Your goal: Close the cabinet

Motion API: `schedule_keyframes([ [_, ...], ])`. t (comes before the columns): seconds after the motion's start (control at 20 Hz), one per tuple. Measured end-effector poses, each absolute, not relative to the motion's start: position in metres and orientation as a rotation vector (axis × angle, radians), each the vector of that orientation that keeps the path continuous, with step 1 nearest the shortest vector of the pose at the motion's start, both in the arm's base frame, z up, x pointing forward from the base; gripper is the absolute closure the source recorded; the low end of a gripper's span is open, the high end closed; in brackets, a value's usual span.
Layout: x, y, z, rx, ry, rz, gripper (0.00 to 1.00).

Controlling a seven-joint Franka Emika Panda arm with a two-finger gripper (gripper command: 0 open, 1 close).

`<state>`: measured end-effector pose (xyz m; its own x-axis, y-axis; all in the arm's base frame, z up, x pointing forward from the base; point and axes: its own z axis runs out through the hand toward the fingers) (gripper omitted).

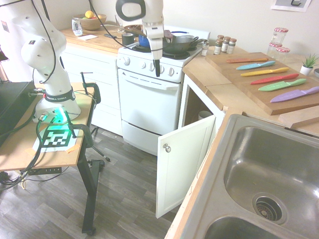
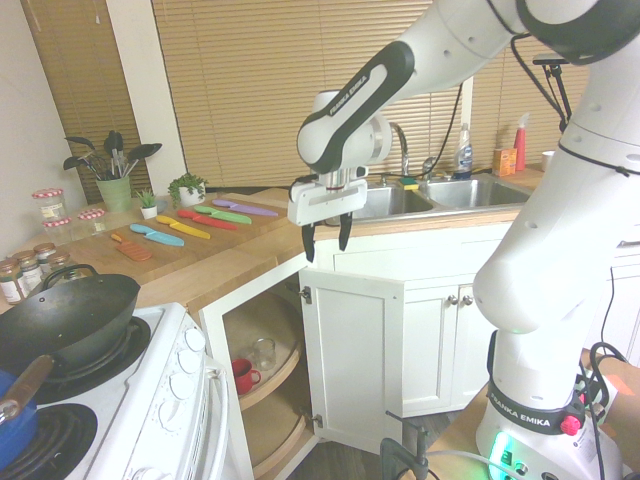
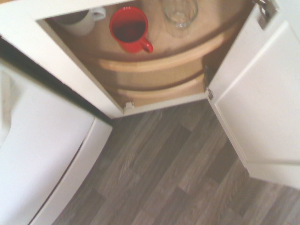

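A: What does the first exterior view show?
B: A kitchen corner. The cabinet (image 1: 192, 127) sits between a white oven (image 1: 149, 107) and the sink counter. Its door (image 1: 182, 162) stands wide open, swung out over the floor (image 1: 55, 209), with a round knob (image 1: 167, 148) near its top. The hand (image 1: 157, 68) hangs high in front of the oven's knob row, well apart from the door.

A: And the second exterior view?
B: From the opposite side, the hand (image 2: 325, 240) hovers above the open door (image 2: 355, 360), touching nothing. Its two dark fingers (image 2: 309, 243) point down, spread apart and empty. Inside the cabinet (image 2: 265, 370) a red mug (image 2: 243, 375) and a clear glass (image 2: 264, 354) sit on a curved shelf (image 2: 275, 385).

A: The wrist view?
B: Looking down: the mug (image 3: 130, 29) and glass (image 3: 180, 11) on the shelf (image 3: 154, 51), what may be a white cup (image 3: 82, 21) beside them, though it's blurred, the door (image 3: 258, 108) angled out, and the floor (image 3: 159, 173).
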<state>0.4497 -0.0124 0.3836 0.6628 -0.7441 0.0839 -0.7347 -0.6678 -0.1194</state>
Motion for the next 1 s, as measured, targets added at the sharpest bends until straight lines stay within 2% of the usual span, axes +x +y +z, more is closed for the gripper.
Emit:
schedule_keyframes([
  [0.2, 0.462, -0.009, 0.357, -2.837, 1.284, -0.240, 0.00],
  [0.6, 0.506, -0.063, 0.300, -2.797, 1.431, -0.203, 0.00],
  [1.0, 0.519, -0.119, 0.294, -2.709, 1.549, -0.208, 0.00],
])
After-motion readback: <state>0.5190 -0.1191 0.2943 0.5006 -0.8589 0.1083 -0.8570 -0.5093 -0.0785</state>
